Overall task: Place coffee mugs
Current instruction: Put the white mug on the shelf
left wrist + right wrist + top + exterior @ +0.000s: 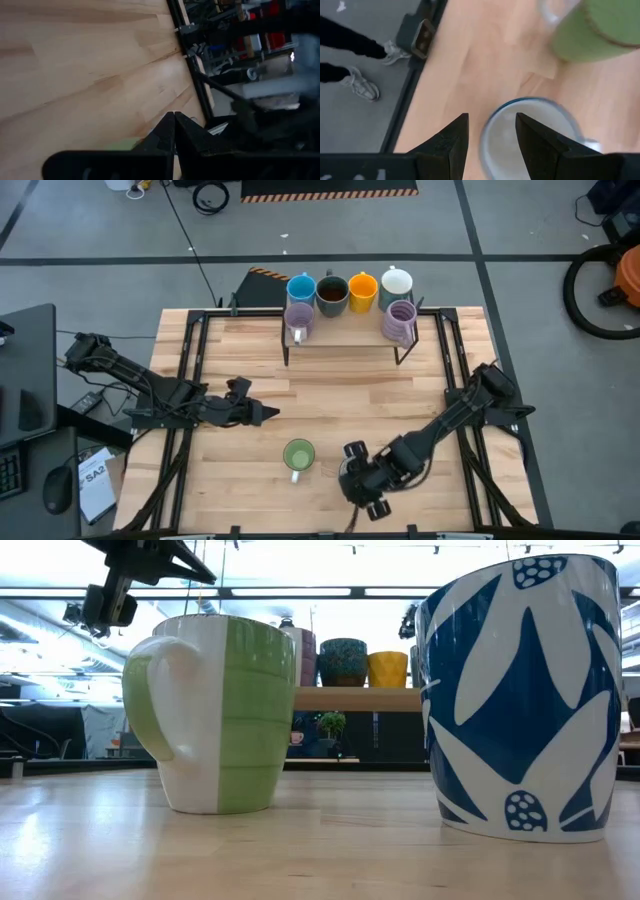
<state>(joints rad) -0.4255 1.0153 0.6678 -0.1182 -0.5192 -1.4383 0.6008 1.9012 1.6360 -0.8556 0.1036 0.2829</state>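
The right pincer [491, 134] is seen poised over the near part of the table [340, 390], its two dark fingers [451, 142] set partly apart above a white mug with a blue leaf pattern [520, 690], clear of its rim. That mug stands upright on the wood, and just beside it the green mug [298, 455] is stood upright too, with its white handle turned toward the near edge. The left pincer [262, 413] is held fully closed and empty above the left half of the table, pointed toward the middle, well apart from both mugs. At the far edge a low wooden shelf [345, 335] is seen, along which the blue mug [301, 289], the dark brown mug [332, 294], the orange mug [362, 288] and a white mug [397, 282] are lined, with the two lilac mugs [299, 319] placed in front of them. Beyond the table's edge, a person's shoes [362, 82] are visible on the grey floor.
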